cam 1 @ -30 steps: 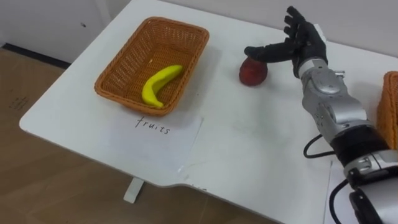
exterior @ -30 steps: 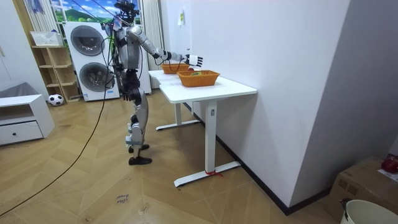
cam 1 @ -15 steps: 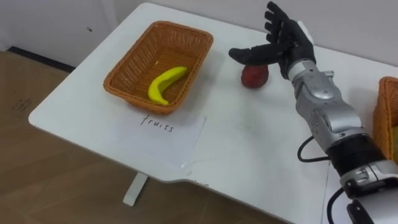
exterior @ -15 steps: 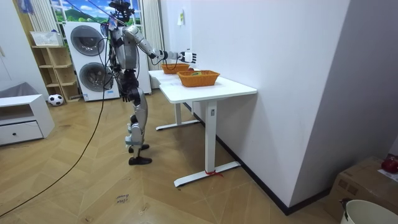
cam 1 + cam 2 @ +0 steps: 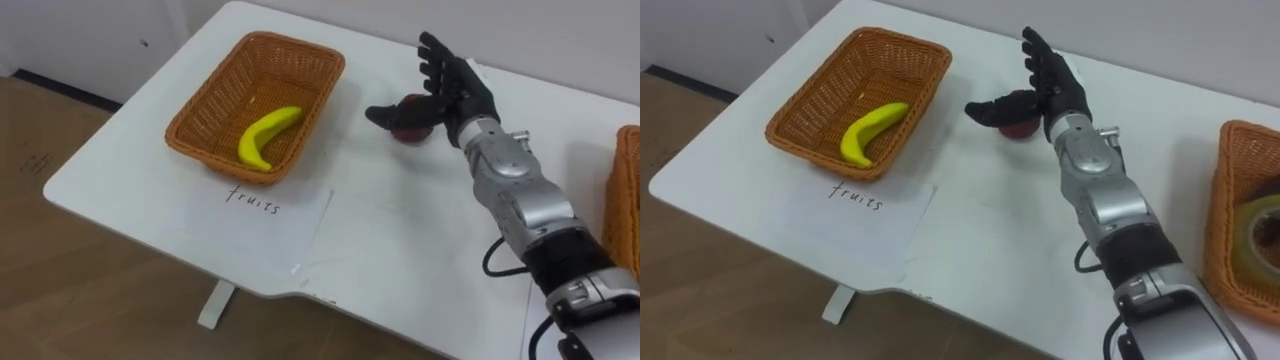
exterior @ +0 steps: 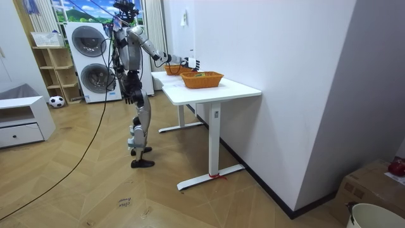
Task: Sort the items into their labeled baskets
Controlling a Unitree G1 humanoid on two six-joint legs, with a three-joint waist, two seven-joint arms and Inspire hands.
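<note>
White table (image 5: 400, 235), robot standing upright at its long edge in the room view, right arm stretched out over the top.

- Wicker basket (image 5: 228, 92): the far-left thing on the table, long axis running away from the robot. All places below are read off this basket.
- Banana (image 5: 262, 135): inside the basket, in its near half, lying flat on the weave with the curve bowed to the left wall.
- Sheet of paper (image 5: 268, 218): flat on the table, just on the robot's side of the basket, its upper edge close to the near rim. One handwritten word on it.
- Red fruit (image 5: 409, 133): on the bare table to the right of the basket, level with its far half and clear of the rim. Only its lower part shows.
- Right hand (image 5: 456, 92): directly over the red fruit. Fingers straight and fanned, pointing away from the robot; thumb reaches toward the basket across the fruit's top. Nothing is grasped. Cannot tell whether the thumb touches the fruit.
- Second wicker basket (image 5: 1222, 215): well to the right of the first, at the table's other end. A yellowish roll of tape (image 5: 1262, 232) lies inside it.
</note>
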